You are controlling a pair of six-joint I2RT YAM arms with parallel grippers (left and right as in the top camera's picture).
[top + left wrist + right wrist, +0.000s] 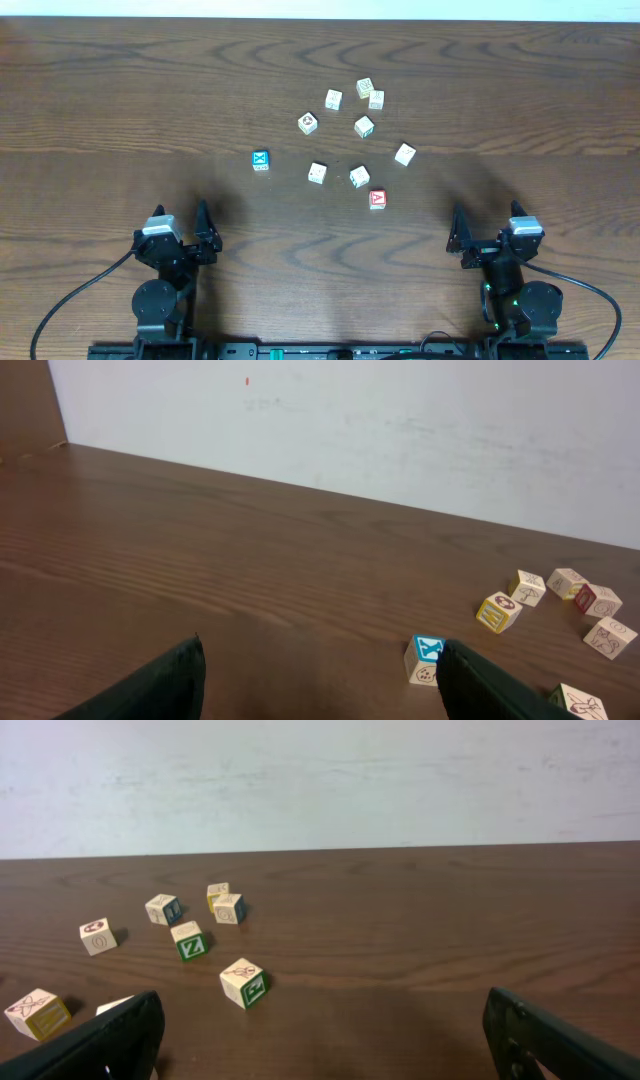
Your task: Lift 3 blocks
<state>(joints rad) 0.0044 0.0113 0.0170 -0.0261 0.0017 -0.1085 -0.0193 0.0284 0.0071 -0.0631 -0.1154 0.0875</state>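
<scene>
Ten blocks wait unlifted on the worktop (100, 100) | red "A" block (377, 199) lower right of central scatter, whitish block (404, 154) above it, pale yellow block (364, 88) topmost | left fingers (205, 225) and right fingers (457, 230) spread, empty, near bottom edge | next, likely: right arm reaches and straddles the red one

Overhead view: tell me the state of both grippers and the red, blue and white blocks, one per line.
left gripper, open, empty.
right gripper, open, empty.
red block, lying flat, not held.
blue block, lying flat, not held.
white block, lying flat, not held.
</scene>
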